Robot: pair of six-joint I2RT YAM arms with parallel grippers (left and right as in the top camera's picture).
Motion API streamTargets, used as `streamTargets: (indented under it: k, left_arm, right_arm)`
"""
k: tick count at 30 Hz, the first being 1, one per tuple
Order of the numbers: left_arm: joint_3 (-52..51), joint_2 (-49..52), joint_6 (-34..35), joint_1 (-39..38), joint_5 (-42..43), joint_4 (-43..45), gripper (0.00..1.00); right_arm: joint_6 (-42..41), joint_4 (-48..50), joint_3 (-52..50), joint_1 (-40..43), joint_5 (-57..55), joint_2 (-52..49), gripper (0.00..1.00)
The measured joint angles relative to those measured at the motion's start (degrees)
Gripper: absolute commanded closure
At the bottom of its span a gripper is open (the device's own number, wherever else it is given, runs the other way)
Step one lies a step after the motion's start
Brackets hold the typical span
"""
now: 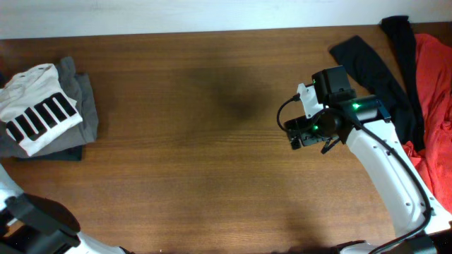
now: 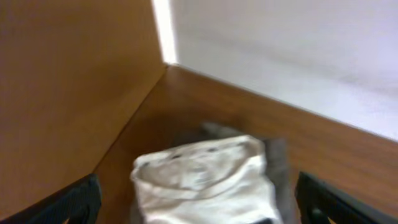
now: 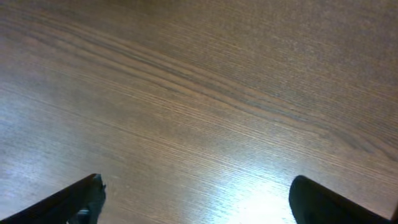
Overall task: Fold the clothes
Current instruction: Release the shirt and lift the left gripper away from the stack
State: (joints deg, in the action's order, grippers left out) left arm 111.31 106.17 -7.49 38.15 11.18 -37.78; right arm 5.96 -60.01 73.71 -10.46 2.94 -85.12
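A folded white T-shirt (image 1: 35, 106) with black bars lies at the table's far left, on top of a folded grey garment (image 1: 81, 106). In the left wrist view the white T-shirt (image 2: 205, 177) sits on the grey garment (image 2: 280, 168). My left gripper (image 2: 199, 205) is open wide above them, its fingers (image 2: 74, 202) apart on either side and holding nothing. A long black garment (image 1: 381, 63) and an orange-red one (image 1: 434, 92) lie loose at the back right. My right gripper (image 1: 304, 134) hangs left of them, and in its own view it (image 3: 199, 199) is open over bare wood.
The wooden table (image 1: 212, 141) ends at a white wall along the back. The right arm's white link (image 1: 388, 176) runs from the front right edge. Part of the left arm (image 1: 35, 222) shows at the front left corner.
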Motion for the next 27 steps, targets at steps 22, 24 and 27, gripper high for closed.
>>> streamTargets:
  k: [22, 24, 27]
  left_arm:
    - [1.84, -0.26, 0.09, -31.04, 2.58, -22.49, 0.01]
    - [1.79, -0.26, 0.50, -31.74, 2.71, -29.66, 0.01]
    - [1.79, -0.26, 1.20, -32.00, 2.78, -39.23, 0.01]
  right_arm:
    - [-3.39, 14.67, 1.92, 0.00, 4.72, 0.00, 0.01]
    - [-4.15, 11.08, 3.34, 0.00, 4.68, 0.13, 0.01]
    - [-5.60, 6.05, 4.90, 0.00, 4.07, 1.60, 0.01]
